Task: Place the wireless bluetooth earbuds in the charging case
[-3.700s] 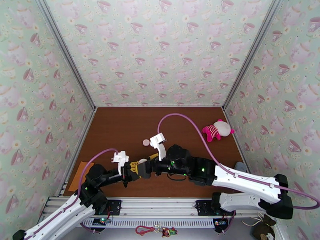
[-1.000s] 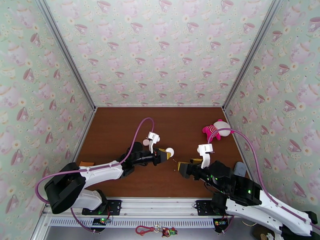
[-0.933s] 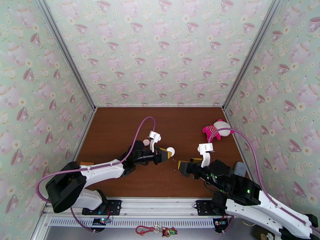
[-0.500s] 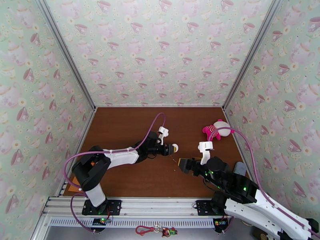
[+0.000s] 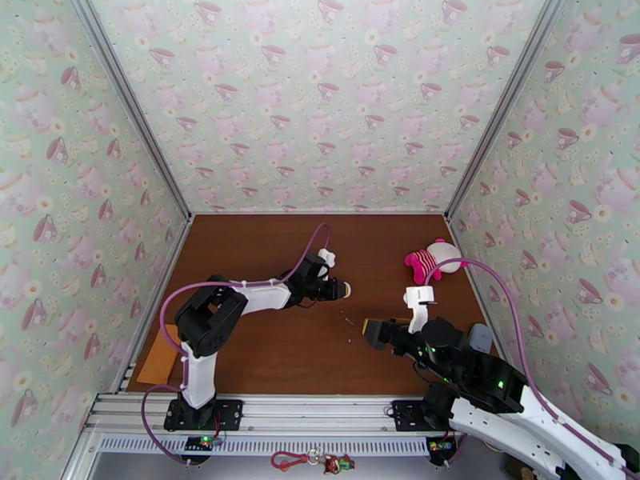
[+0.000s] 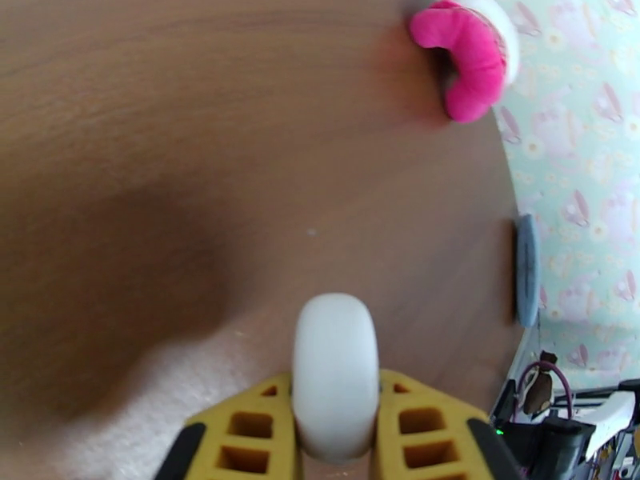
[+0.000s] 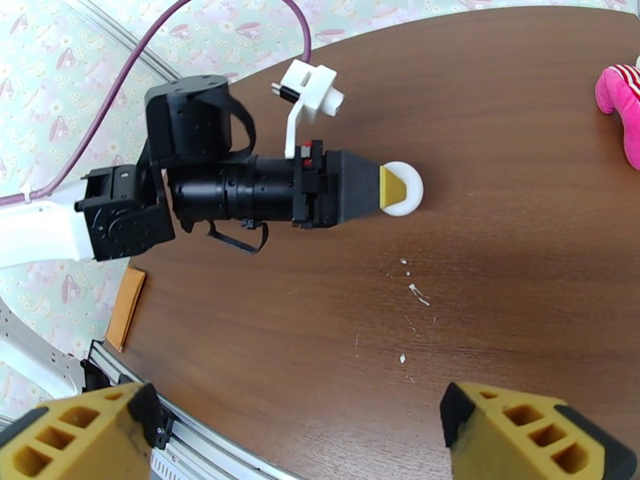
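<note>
At the far left you have a flat orange pad (image 5: 160, 355) lying on the table (image 5: 240, 250) near the wall. From there your left arm reaches out low toward the middle of the table. Your left gripper (image 5: 339, 290) is closed narrow around the round white case (image 6: 334, 354), which stands on edge between the two yellow fingers (image 6: 252, 422). In the right wrist view the case (image 7: 406, 188) pokes out past the fingertips. You cannot tell from any view whether its lid is open.

Just right of and nearer than the case, a few tiny white bits lie loose on the bare wood. These look to be crumbs or debris, too small to be the earbuds. They are apart from the case and from both grippers.

Further right, your right gripper (image 5: 370, 328) points toward the bits with its fingers (image 7: 524, 430) spread wide and nothing between them.

Beyond it, a pink and white plush toy (image 5: 432, 262) lies near the right wall, and a grey-blue disc (image 6: 526, 270) sits at the table's right edge.
</note>
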{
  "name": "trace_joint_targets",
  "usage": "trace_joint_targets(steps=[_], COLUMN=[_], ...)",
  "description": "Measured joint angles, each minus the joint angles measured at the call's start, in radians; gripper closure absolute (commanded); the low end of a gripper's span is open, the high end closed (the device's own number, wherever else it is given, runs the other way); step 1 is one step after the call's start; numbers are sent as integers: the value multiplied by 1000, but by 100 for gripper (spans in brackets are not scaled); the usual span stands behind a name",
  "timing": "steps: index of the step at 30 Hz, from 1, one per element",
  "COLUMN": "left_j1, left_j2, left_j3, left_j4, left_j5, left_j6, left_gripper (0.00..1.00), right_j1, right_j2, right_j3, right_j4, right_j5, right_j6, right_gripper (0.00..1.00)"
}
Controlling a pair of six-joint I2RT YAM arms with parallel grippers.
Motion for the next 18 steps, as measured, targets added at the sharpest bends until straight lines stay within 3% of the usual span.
trace_joint_targets(steps=[10,18], left_j1=[7,8], left_j2=[50,62], left_j3=[57,87], left_j4=[-135,-169], left_j5=[-51,-59], left_j6=[11,10], left_gripper=[99,79], right_j1=[0,0], right_j2=[1,1], right_j3=[11,12], right_j4=[-1,-1], right_j5=[0,-1], right_j6=[-1,-1], right_gripper=[1,1])
